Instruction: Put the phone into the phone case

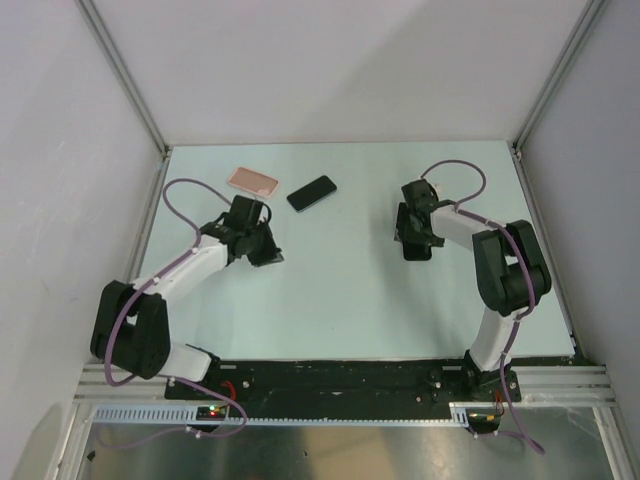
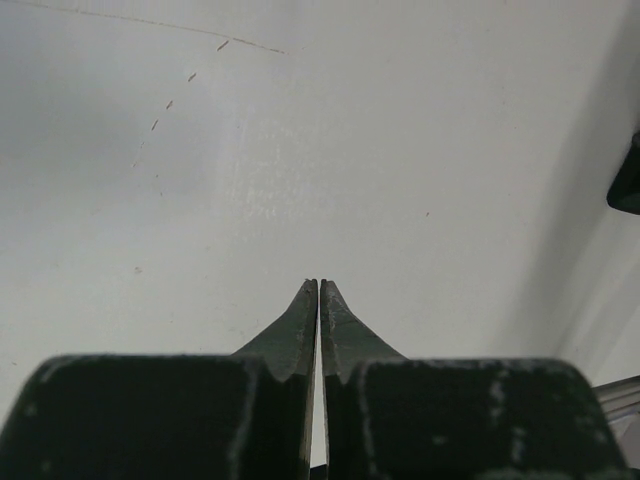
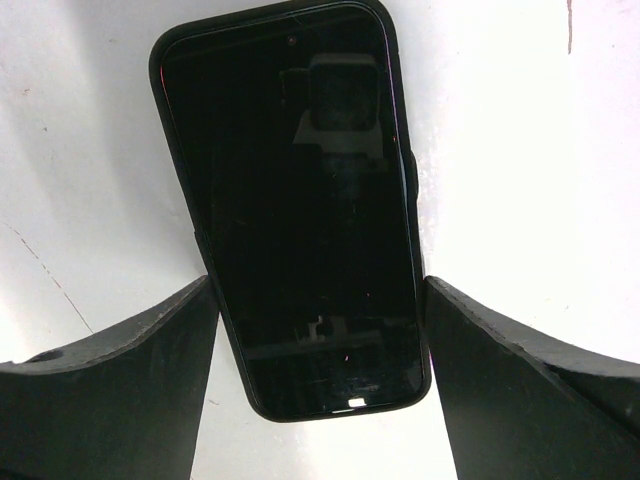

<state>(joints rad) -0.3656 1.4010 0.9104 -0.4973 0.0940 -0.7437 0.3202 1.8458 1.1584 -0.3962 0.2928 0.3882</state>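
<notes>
Right now your right gripper (image 3: 318, 285) has its fingers wide apart, and each one touches a long side of the phone (image 3: 300, 210). It looks clamped on the phone, low down near one short end. From the top camera you can see only part of that phone under the arm.

Your left gripper (image 2: 319, 290) has its fingers pressed together with nothing in them. It hangs over the bare worktop (image 1: 350, 300).

The case (image 1: 252, 181) lies flat at the far left of the worktop, just past the left gripper and well apart from the right one. A black slab (image 1: 311, 193) lies just beside it.

The phone is likely hard, stiff and a bit heavy. Its glass front is shiny, so it may slip, and it could crack if it drops. Hold it by the two long sides, closer to the middle if you can, so it does not tip.

The case looks thin and light. It will likely slide or bend when you push the phone in, so pin down one edge of it with the left gripper.
</notes>
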